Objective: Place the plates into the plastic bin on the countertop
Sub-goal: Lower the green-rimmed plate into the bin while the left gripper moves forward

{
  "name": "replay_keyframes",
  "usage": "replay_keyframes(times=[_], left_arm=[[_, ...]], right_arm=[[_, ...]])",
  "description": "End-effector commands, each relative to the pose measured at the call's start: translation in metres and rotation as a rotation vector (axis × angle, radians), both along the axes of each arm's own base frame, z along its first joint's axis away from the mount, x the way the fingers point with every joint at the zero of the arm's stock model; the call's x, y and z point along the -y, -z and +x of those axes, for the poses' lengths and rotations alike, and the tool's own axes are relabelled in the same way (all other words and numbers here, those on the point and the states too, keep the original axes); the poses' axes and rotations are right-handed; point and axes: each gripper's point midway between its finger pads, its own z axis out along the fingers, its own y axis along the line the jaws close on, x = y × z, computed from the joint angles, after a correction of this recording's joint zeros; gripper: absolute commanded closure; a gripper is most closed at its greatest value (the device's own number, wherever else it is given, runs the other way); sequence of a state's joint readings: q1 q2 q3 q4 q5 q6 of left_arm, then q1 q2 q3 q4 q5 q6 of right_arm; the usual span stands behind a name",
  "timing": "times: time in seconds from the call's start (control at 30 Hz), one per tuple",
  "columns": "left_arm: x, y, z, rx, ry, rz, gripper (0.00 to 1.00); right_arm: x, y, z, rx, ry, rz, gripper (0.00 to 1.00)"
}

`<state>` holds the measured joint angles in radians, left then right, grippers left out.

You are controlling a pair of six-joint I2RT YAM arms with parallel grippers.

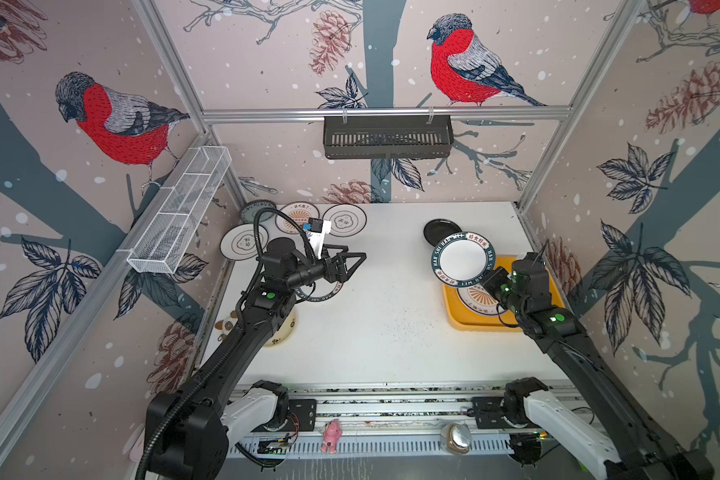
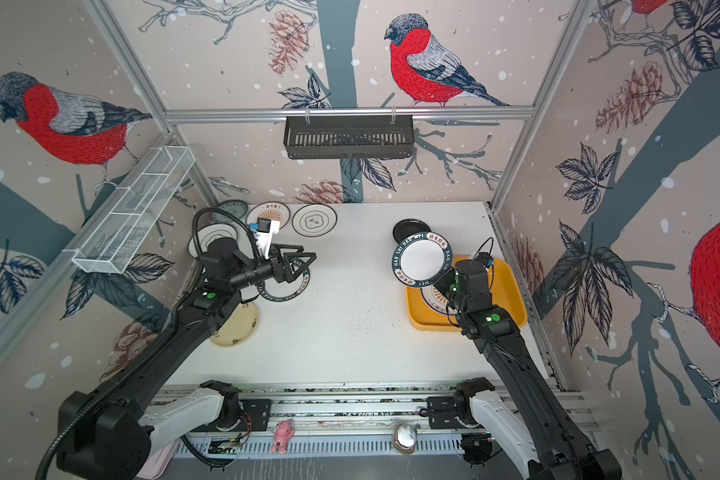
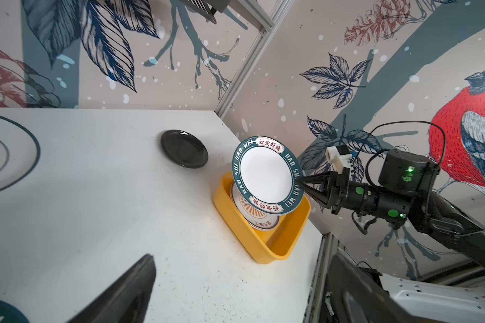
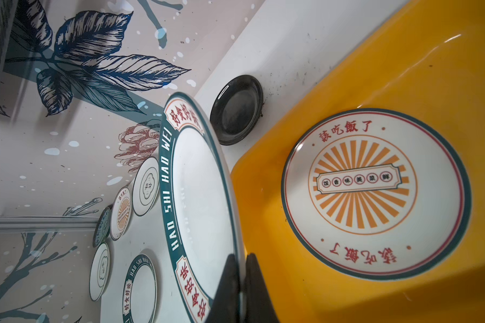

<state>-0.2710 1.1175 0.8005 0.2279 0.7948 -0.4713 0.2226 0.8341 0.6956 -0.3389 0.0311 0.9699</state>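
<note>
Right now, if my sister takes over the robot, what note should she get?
Right gripper: shut on the rim of a lettered plate, held tilted over the yellow bin.
Left gripper: open, empty, over a second lettered plate on the countertop.
Done: one sunburst plate lies in the bin.
Left: set the held plate in, then eight more from the countertop: the black plate, the second lettered plate, the cream plate, the brown-patterned plate and four corner plates at the far left.
</note>
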Motion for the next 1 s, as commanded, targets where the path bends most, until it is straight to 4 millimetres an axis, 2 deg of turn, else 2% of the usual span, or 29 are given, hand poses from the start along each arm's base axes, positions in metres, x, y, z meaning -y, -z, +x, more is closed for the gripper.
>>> replay_keyframes(times=[0.0, 0.17, 0.4, 0.83, 0.97], left_arm=[[0.015, -0.003, -0.008, -0.005, 0.108, -0.027, 0.04], [0.046, 0.024, -0.017, -0.078, 0.196, 0.046, 0.04], [0.065, 0.037, -0.030, -0.132, 0.291, 0.055, 0.04], [0.112, 0.092, -0.064, -0.294, 0.468, 0.158, 0.04], [0.119, 0.101, -0.069, -0.295, 0.477, 0.199, 0.04]], right_arm=[[-0.002, -0.006, 0.005, 0.041, -0.031, 0.031, 0.98], [0.006, 0.004, 0.004, 0.022, -0.019, 0.034, 0.98], [0.014, 0.018, -0.001, 0.002, -0.019, 0.050, 0.98], [0.046, 0.039, -0.017, -0.018, 0.027, 0.084, 0.98], [0.055, 0.052, -0.024, -0.035, 0.050, 0.096, 0.98]])
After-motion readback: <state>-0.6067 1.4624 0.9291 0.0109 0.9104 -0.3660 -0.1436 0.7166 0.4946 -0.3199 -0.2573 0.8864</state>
